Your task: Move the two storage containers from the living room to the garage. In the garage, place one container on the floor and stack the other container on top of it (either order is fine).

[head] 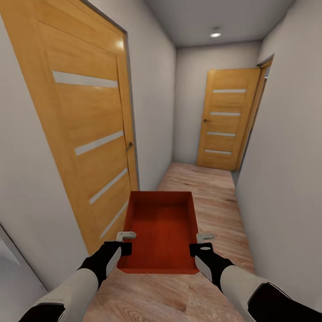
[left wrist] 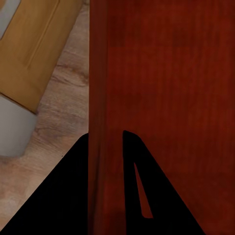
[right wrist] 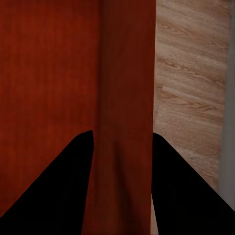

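Orange-red storage container (head: 162,230) carried level at lower centre of frame, left gripper (head: 125,241) and right gripper (head: 200,243) clamped on opposite side walls for balance; corridor door (head: 227,118) ahead.

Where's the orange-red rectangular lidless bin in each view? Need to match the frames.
Head view: orange-red rectangular lidless bin at lower centre, held between left gripper and right gripper.
Left wrist view: its side wall runs up the frame between the dark fingers, with the bin's inside beyond it.
Right wrist view: its other side wall likewise.
Shared landmark: light wood-plank floor.
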